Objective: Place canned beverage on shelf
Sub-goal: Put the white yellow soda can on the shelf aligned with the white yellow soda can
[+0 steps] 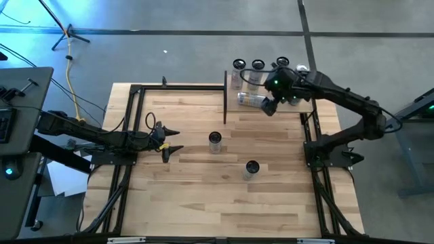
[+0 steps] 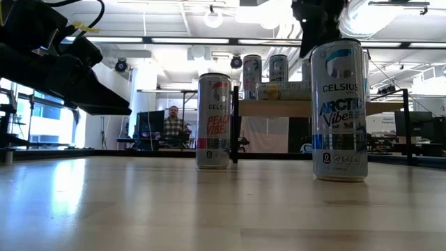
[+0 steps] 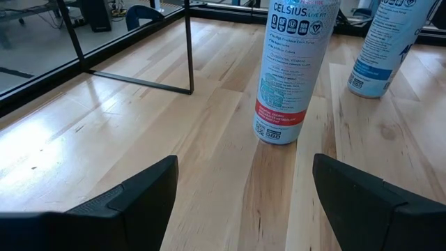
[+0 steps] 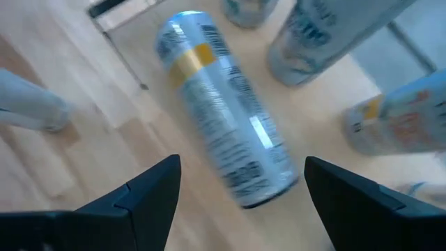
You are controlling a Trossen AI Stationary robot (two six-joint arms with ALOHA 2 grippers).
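My right tool (image 1: 270, 107) hangs open over the shelf (image 1: 234, 107), upper right of frame, above a toppled can (image 1: 251, 99) — it could roll off. Left tool (image 1: 169, 140) is wide, empty, facing counter cans.

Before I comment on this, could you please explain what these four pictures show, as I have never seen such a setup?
It is a robot with two dark arms at a wooden table, each ending in two fingers. One picture looks straight down, one looks level across the tabletop, and two come from cameras on the wrists.

Two cans stand on the table: a Peach Vibe can and an Arctic Vibe can. At the far side is a small raised shelf with several upright cans and one can lying on its side.

The right gripper hovers open over that lying can, holding nothing. The left gripper waits open by the table's left edge, facing the Peach Vibe can.
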